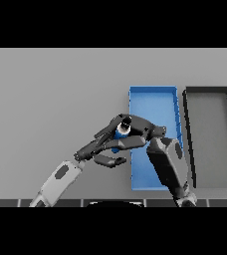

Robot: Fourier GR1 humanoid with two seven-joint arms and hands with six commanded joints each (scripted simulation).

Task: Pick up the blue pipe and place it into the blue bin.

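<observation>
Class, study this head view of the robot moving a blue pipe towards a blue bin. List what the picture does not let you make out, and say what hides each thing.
- Pipe: mostly covered by both hands; its length and shape are hidden.
- Right hand: its grip on the pipe is unclear; the left hand overlaps it.
- Blue bin: the right arm covers its near part.
- Dark bin: the near right corner is cut off by the picture's edge.

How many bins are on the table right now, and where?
2. The blue bin sits right of centre, partly covered by the right hand and its arm. The dark bin lies beside it, further right. Nothing suggests a hidden third.
</observation>
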